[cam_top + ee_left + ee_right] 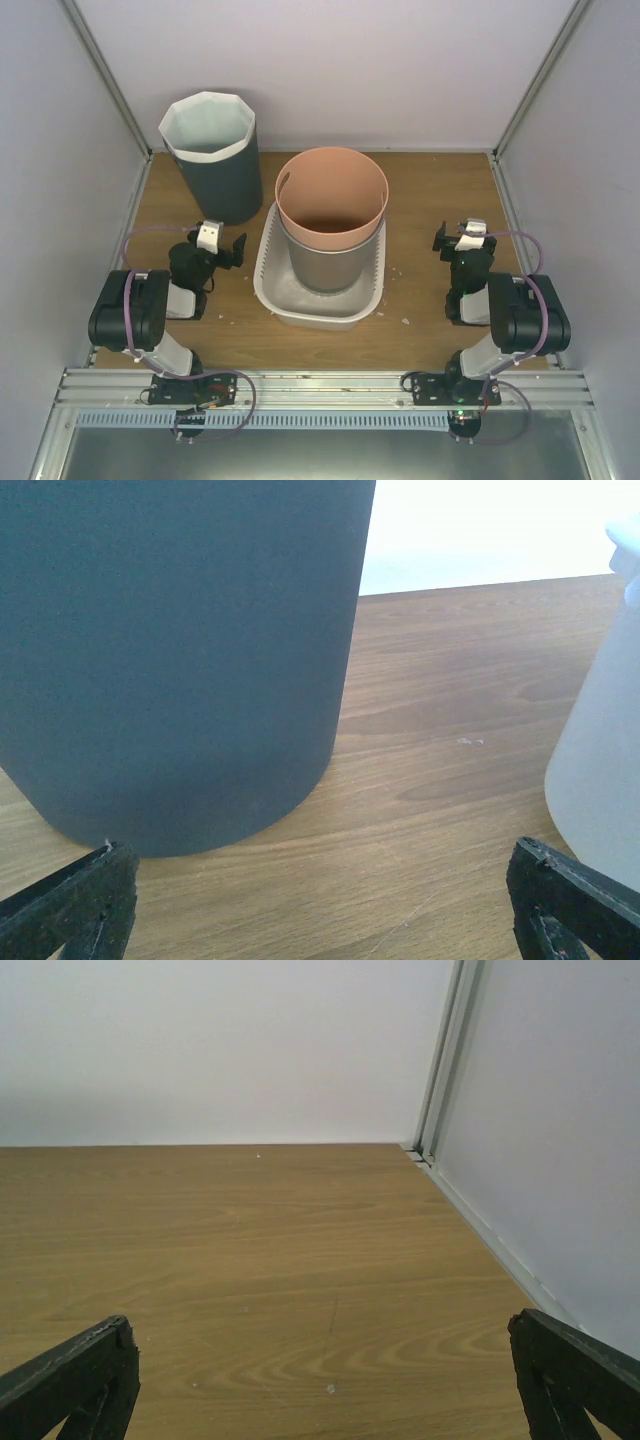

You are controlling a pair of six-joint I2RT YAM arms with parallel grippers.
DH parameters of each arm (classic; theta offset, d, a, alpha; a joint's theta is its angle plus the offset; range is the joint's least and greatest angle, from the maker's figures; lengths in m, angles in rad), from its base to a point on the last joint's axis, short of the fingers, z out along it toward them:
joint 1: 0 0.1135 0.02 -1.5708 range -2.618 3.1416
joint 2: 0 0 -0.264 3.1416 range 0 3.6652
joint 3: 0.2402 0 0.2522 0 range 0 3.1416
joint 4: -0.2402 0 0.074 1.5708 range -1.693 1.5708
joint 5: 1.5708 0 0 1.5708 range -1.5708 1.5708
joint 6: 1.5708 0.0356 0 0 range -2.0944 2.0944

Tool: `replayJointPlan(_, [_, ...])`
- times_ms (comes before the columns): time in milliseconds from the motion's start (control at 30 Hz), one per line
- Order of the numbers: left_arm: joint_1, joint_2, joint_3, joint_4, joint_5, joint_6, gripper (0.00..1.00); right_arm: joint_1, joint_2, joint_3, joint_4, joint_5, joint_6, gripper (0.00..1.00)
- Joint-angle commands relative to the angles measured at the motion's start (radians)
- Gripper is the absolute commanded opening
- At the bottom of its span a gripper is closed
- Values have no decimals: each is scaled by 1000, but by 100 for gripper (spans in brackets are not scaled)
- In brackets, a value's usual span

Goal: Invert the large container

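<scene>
Dark slate plastic with a white lining at its rim makes up the tall bin (212,170), which stands upright at the far left of the wooden table (440,190). Just in front of it the left gripper (218,238) sits low, its fingers spread wide with nothing between them. Its wrist view shows the bin's wall (180,660) close ahead and bare wood in the gap. At the centre an orange-collared grey container (332,215) stands mouth-up inside a white basin (268,285). On the right, the right gripper (463,238) is likewise parted and empty, facing only bare table and the side wall.

The task looks unstarted: both tall vessels are upright and neither arm touches anything. Which one is meant as the large container is not certain, though the bin is the taller and lies right before the left arm. Either body seems too wide to fit between the fingers. The next move therefore probably calls for reaching in, pinching the rim, and tipping the vessel over, perhaps with the other arm steadying it.

The bin's floor and the central container's base are hidden. It is hard to tell whether the orange collar is a separate sleeve. A pale wall at the right of the left wrist view, probably the basin's, is cut off by the frame.
</scene>
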Motion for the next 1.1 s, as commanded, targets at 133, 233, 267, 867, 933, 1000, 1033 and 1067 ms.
replayJointPlan(133, [-3,-6,0,59,-15,8,99,-2,4,5,33,14,-3,100])
replayJointPlan(233, [-3,-6,0,68,-16,8,99,-2,5,5,37,16,-3,100])
replayJointPlan(267, [-3,-7,0,70,-17,9,99,-2,5,5,39,16,-4,100])
replayJointPlan(867, [33,-464,288,-674,191,153,99,28,-521,412,-727,-124,-34,100])
replayJointPlan(933, [47,-500,369,-834,282,234,99,41,-580,528,-882,-251,-41,100])
replayJointPlan(1000, [51,-555,450,-1027,395,380,99,51,-625,632,-1025,-377,-34,100])
replayJointPlan(1033, [52,-588,493,-1141,461,476,99,56,-644,677,-1088,-438,-30,100])
replayJointPlan(1067, [53,-616,537,-1256,531,579,99,59,-666,715,-1141,-500,-23,99])
